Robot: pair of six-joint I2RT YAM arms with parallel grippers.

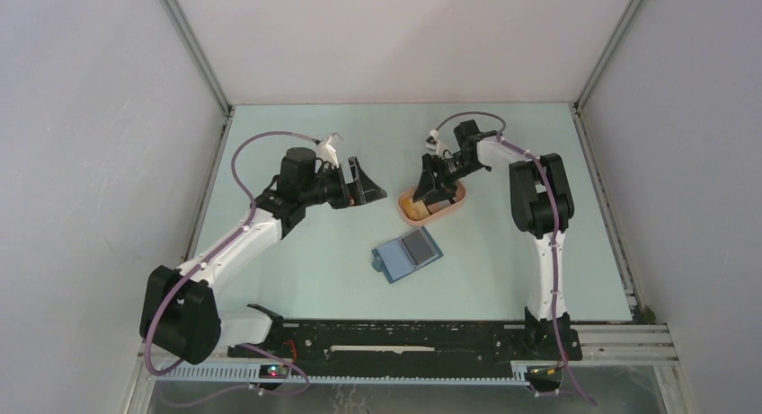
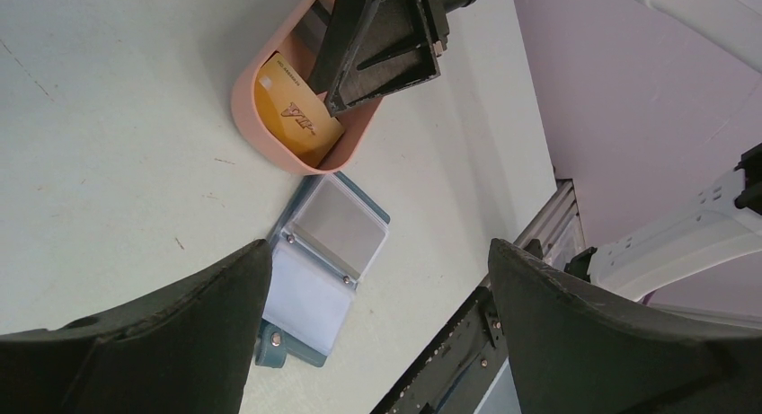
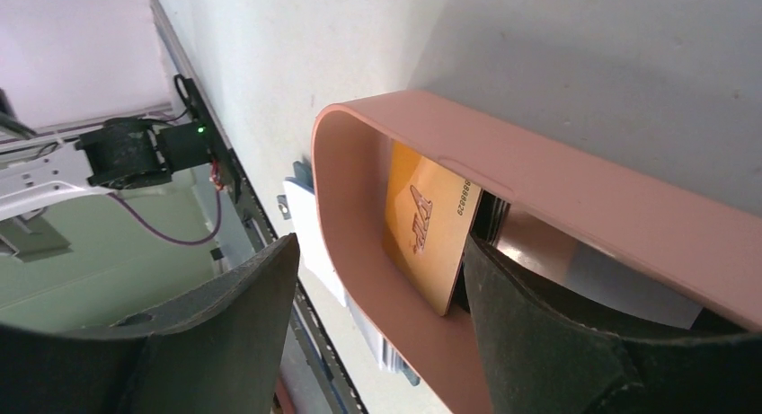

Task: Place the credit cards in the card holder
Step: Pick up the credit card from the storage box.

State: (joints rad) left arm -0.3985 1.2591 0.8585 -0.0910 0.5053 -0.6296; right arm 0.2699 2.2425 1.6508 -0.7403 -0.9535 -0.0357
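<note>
The orange-yellow credit card (image 3: pixel 427 225) leans on edge inside the peach-pink tray (image 3: pixel 557 185), with dark cards (image 3: pixel 486 224) behind it. It also shows in the left wrist view (image 2: pixel 292 118). My right gripper (image 3: pixel 377 333) is open. One finger is inside the tray behind the orange card, and the other is over the tray opening. The blue card holder (image 1: pixel 409 252) lies open in front of the tray, with a dark grey card (image 1: pixel 418 245) on its right half. My left gripper (image 1: pixel 362 182) is open and empty, held above the table left of the tray.
The tray (image 1: pixel 454 207) sits mid-table. The open holder (image 2: pixel 322 261) lies between the tray and the black base rail (image 1: pixel 404 335) at the near edge. White walls close in the left, right and back sides.
</note>
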